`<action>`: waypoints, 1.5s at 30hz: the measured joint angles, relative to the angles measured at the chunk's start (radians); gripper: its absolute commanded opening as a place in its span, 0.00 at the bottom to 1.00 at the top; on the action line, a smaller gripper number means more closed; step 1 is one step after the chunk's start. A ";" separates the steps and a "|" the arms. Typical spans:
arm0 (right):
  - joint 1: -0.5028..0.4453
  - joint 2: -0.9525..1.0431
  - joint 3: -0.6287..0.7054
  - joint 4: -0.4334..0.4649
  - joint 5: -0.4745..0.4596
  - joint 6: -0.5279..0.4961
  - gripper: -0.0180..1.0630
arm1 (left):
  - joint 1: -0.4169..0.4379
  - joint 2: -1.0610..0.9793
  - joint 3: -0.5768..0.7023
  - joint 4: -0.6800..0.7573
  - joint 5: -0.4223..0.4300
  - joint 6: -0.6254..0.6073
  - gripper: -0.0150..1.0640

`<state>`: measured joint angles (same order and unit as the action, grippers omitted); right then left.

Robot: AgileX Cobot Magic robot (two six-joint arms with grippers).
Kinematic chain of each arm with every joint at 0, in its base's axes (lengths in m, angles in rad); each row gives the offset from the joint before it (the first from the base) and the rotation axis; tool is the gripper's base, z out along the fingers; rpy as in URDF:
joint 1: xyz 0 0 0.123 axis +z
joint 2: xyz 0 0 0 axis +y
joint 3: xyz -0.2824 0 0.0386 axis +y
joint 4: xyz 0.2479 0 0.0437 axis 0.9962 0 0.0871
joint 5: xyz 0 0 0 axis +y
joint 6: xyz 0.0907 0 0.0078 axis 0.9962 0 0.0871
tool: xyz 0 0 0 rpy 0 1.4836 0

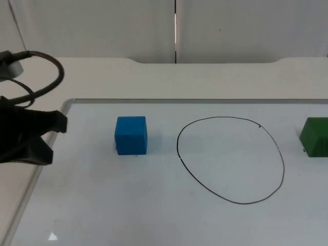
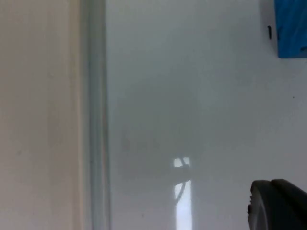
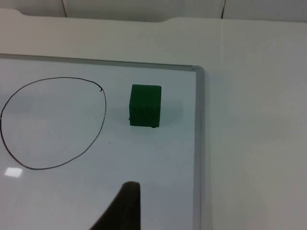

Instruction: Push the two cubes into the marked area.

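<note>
We see the blue foam cube [image 1: 130, 135] resting on the glossy white board [image 1: 154, 205] that lies on the pale tabletop [image 1: 205, 77], just outside the hand-drawn black oval outline [image 1: 230, 160] on its left side. The left claw [image 1: 48, 130] sits well apart from this cube, to its left, over the board's metal-framed edge [image 1: 31, 184]. The left arm reaches in low from the picture's left, its black body pointing toward the cube. In the left wrist view the blue foam cube [image 2: 290, 28] lies ahead of one black fingertip [image 2: 278, 206]; we cannot tell whether this claw is released or clenched, and it touches nothing we can see

The dark green foam cube [image 1: 314, 137] stands just outside the oval on its right. In the right wrist view the green cube [image 3: 145, 105] lies ahead of the right claw [image 3: 122, 208], apart from it, between the oval outline [image 3: 53, 122] and the board's frame [image 3: 199, 143]; we cannot tell this claw's state either
</note>
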<state>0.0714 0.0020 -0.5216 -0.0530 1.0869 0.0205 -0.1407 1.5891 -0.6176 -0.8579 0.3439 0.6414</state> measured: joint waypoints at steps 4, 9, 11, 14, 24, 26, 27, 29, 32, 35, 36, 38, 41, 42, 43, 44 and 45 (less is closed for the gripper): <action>0.000 0.000 0.000 0.000 0.000 0.000 0.99 | -0.072 0.057 -0.030 -0.014 -0.047 0.003 0.01; 0.000 0.000 0.000 0.000 0.000 0.000 0.99 | -0.123 0.174 -0.140 -0.029 -0.057 0.003 0.01; 0.000 0.000 0.000 0.000 0.000 0.000 0.99 | -0.123 0.190 -0.155 -0.029 -0.059 0.003 0.01; 0.000 0.000 0.000 0.000 0.000 0.000 0.99 | -0.123 0.233 -0.203 -0.033 -0.070 0.003 0.01; 0.000 0.000 0.000 0.000 0.000 0.000 0.99 | -0.123 0.342 -0.343 -0.033 -0.070 0.003 0.01; 0.000 0.000 0.000 0.000 0.000 0.000 0.99 | -0.123 0.355 -0.356 -0.033 -0.070 0.003 0.01; 0.000 0.000 0.000 0.000 0.000 0.000 0.99 | -0.123 0.361 -0.360 -0.031 -0.072 0.003 0.01; 0.000 0.000 0.000 0.000 0.000 0.000 0.99 | -0.123 0.377 -0.366 -0.020 -0.093 0.003 0.01; 0.000 0.000 0.000 0.000 0.000 0.000 0.99 | -0.123 0.391 -0.368 -0.016 -0.120 0.004 0.01; 0.000 0.000 0.000 0.000 0.000 0.000 0.99 | -0.123 0.395 -0.368 -0.002 -0.161 0.004 0.01; 0.000 0.000 0.000 0.000 0.000 0.000 0.99 | -0.123 0.395 -0.368 -0.001 -0.172 0.004 0.01; 0.000 0.000 0.000 0.000 0.000 0.000 0.99 | -0.123 0.395 -0.368 0.001 -0.182 0.004 0.01; 0.000 0.000 0.000 0.000 0.000 0.000 0.99 | -0.123 0.396 -0.368 0.001 -0.192 0.004 0.01; 0.000 0.000 0.000 0.000 0.000 0.000 0.99 | -0.123 0.397 -0.370 0.001 -0.194 0.004 0.01; 0.000 0.000 0.000 0.000 0.000 0.000 0.99 | -0.123 0.397 -0.370 0.001 -0.194 0.004 0.01; 0.000 0.000 0.000 0.000 0.000 0.000 0.99 | -0.123 0.405 -0.371 0.001 -0.197 0.004 0.01; 0.000 0.000 0.000 0.000 0.000 0.000 0.99 | -0.123 0.417 -0.372 0.001 -0.199 0.004 0.01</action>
<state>0.0714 0.0020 -0.5216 -0.0530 1.0869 0.0205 -0.2640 2.0056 -0.9896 -0.8565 0.1454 0.6454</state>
